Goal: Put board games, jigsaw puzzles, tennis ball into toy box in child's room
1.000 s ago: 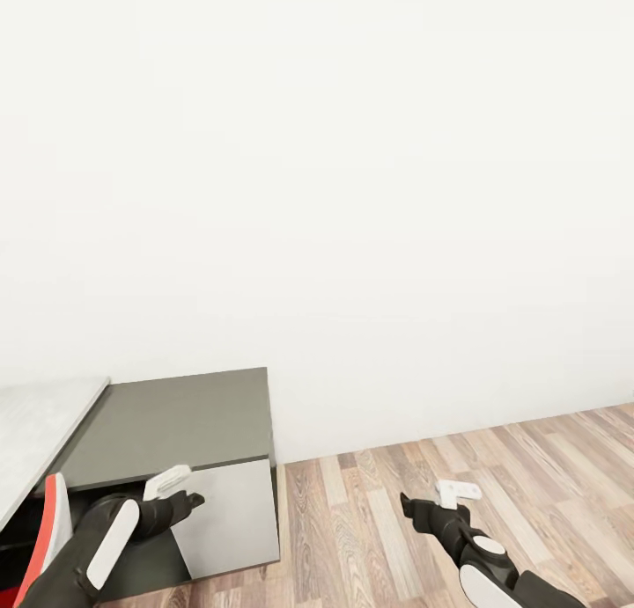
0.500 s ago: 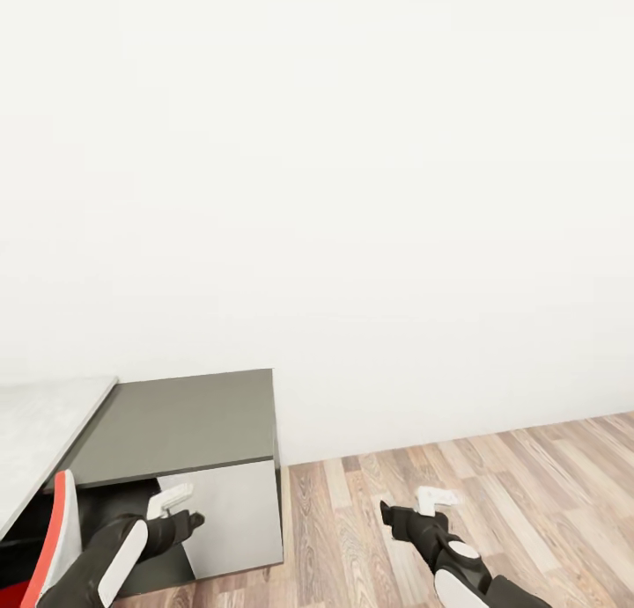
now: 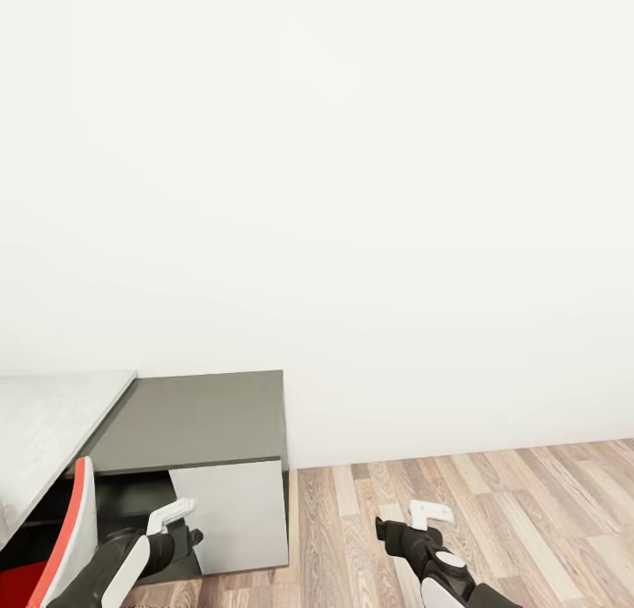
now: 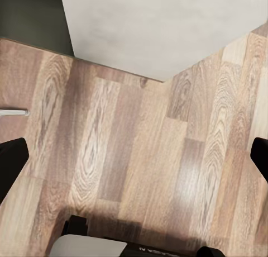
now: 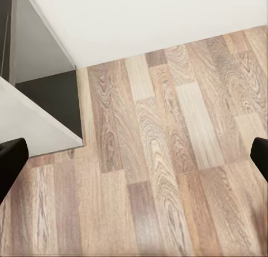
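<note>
matt white wall (image 3: pixel 352 150), smooth, no texture. wood plank floor (image 3: pixel 493 511), visible grain, mixed light and brown tones, low sheen. cabinet (image 3: pixel 198 419) with matt dark grey top, smooth pale grey side. table (image 3: pixel 44 423) top pale grey-white, faint marbling. chair (image 3: pixel 75 538) shell smooth white, red inside, plastic-looking.

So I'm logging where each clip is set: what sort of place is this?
Probably a furnished room in a home: a plain white wall, wood plank floor, and the pale marbled table beside a dark grey cabinet. A red and white chair stands near it.
</note>
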